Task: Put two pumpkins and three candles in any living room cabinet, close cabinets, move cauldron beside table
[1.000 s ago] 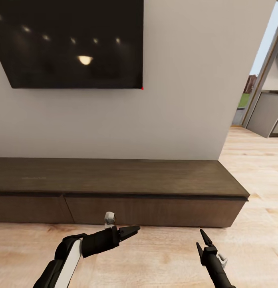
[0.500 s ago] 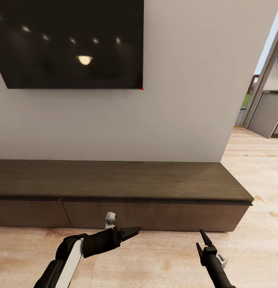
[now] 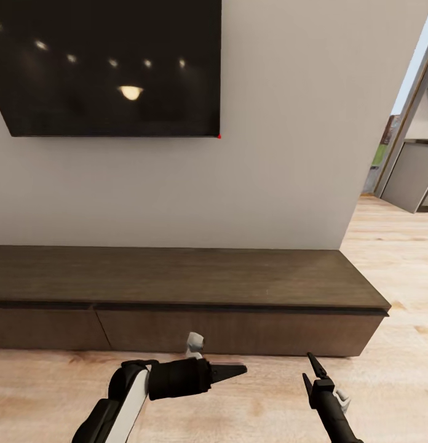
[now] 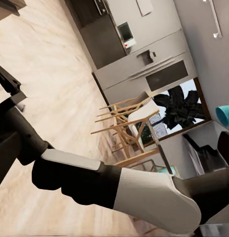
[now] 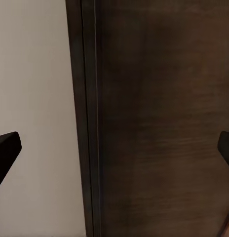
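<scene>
Left wrist view shows wooden chairs (image 4: 125, 129); head view, cabinet (image 3: 177, 280).

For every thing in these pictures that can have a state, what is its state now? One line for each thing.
cabinet: both visible drawer fronts closed, nothing on its top.
left gripper: jaws open, holding nothing, low over the floor before the cabinet.
right gripper: jaws open, holding nothing, pointed toward the cabinet.
TV: off, screen dark, reflecting ceiling lights.

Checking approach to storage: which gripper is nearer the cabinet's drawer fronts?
Right. The left gripper hovers low just before the cabinet front; the right gripper sits slightly closer, toward its right end.
</scene>
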`<state>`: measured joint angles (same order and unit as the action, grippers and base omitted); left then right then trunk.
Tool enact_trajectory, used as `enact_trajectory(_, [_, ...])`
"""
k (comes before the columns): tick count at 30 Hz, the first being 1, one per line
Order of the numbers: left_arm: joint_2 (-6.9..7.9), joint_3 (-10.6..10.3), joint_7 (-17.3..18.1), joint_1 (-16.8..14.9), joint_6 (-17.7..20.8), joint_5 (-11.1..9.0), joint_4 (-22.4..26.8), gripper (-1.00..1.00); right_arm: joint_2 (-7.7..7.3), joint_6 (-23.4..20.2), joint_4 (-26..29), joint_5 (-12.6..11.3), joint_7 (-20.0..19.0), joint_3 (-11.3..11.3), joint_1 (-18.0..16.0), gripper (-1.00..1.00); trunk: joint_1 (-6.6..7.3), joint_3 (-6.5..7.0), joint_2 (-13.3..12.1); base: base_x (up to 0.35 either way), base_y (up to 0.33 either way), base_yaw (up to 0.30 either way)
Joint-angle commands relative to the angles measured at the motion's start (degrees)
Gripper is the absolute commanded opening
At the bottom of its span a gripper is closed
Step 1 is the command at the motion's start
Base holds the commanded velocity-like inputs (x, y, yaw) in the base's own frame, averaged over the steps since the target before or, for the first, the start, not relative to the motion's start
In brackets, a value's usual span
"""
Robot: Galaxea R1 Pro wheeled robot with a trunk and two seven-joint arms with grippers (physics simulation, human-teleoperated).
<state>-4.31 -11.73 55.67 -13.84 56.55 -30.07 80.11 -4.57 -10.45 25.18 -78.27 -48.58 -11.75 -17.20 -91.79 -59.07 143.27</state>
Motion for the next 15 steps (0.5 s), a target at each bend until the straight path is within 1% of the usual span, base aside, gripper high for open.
enact_trajectory(1, [-0.07,-0.4,0.1,0.0,0.2,0.0,0.0,1.0,0.0,-0.2,0.0,-0.6,-0.2,0.0,0.0,1.0,0.01,-0.05,0.0,0.0,0.0,0.0])
enact_trajectory(3, [-0.08,-0.7,0.1,0.0,0.2,-0.1,0.0,1.0,-0.03,0.1,0.2,-0.8,-0.2,0.0,0.0,1.0,0.01,-0.05,0.0,0.0,0.0,0.0])
enact_trajectory(9, [0.18,-0.5,0.1,0.0,0.2,-0.1,0.0,1.0,-0.08,0.3,0.8,-0.8,-0.3,0.0,-0.1,1.0,-0.14,-1.38,0.1,0.0,0.0,0.0])
enact_trajectory(15, [0.3,-0.4,0.1,0.0,0.3,-0.1,0.1,1.0,-0.09,1.6,0.8,-0.6,-0.6,0.1,-1.7,1.0,-0.3,-2.71,0.2,0.0,0.0,0.0])
